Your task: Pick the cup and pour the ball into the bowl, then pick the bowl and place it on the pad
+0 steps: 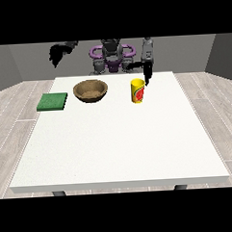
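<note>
A yellow cup (138,90) with a red mark stands upright on the white table (119,137), right of centre near the far edge. The ball is not visible. A brown wooden bowl (90,90) sits to the cup's left. A green pad (52,101) lies flat near the table's left edge. The hand at the view's right (146,72) hangs just above and behind the cup's right rim, fingers pointing down and straight, thumb out to the left. The hand at the view's left (56,54) is raised well above the table's far left corner, holding nothing.
The robot's torso (112,58) stands behind the table's far edge. A wide stretch of white tabletop lies in front of the three objects. Wooden floor surrounds the table.
</note>
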Controlling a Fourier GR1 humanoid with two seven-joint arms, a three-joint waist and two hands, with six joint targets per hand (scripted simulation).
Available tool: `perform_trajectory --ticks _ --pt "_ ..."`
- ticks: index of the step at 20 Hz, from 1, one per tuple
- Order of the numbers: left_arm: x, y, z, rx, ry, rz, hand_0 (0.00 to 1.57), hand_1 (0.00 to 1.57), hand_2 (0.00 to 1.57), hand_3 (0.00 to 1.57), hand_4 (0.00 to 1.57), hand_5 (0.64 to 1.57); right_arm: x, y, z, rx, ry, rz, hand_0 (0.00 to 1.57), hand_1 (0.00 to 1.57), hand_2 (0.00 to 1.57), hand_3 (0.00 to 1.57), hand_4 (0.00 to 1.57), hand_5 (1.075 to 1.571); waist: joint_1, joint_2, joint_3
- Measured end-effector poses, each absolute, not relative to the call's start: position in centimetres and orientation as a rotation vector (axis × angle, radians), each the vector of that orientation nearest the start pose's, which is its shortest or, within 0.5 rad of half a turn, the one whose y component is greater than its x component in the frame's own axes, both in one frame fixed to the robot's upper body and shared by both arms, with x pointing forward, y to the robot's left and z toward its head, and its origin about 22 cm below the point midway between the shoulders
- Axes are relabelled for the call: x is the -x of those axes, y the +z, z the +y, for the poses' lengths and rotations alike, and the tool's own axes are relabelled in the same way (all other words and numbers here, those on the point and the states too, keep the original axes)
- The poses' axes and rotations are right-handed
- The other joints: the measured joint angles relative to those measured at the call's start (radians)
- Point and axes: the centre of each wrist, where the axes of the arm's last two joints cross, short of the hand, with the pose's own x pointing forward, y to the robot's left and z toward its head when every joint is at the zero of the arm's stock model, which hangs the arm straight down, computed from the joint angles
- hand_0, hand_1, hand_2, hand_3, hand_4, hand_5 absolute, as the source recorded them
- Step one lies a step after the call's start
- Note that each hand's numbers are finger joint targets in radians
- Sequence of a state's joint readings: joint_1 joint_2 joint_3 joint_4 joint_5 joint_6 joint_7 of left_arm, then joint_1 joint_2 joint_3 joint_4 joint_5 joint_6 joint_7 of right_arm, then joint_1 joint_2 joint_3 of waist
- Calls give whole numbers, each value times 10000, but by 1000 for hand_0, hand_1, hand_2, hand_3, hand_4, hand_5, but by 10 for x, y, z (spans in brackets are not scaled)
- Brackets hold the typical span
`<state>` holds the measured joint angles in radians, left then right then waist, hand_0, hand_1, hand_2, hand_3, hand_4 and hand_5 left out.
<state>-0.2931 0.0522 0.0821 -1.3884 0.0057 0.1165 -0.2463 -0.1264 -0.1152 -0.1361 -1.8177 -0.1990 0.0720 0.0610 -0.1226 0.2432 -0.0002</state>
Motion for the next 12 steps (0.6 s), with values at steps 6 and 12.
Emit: perform_trajectory --ticks 6,12 --pt "-324 0 237 -955 82 -18414 0 0 0 0 138 1433 -263 83 -295 -595 -289 -18545 0 0 0 0 670 1560 47 -303 -1" --pt "-337 -26 238 -991 242 -18321 0 0 0 0 183 1423 -267 81 -304 -665 -313 -18603 0 0 0 0 675 1564 -125 -230 0"
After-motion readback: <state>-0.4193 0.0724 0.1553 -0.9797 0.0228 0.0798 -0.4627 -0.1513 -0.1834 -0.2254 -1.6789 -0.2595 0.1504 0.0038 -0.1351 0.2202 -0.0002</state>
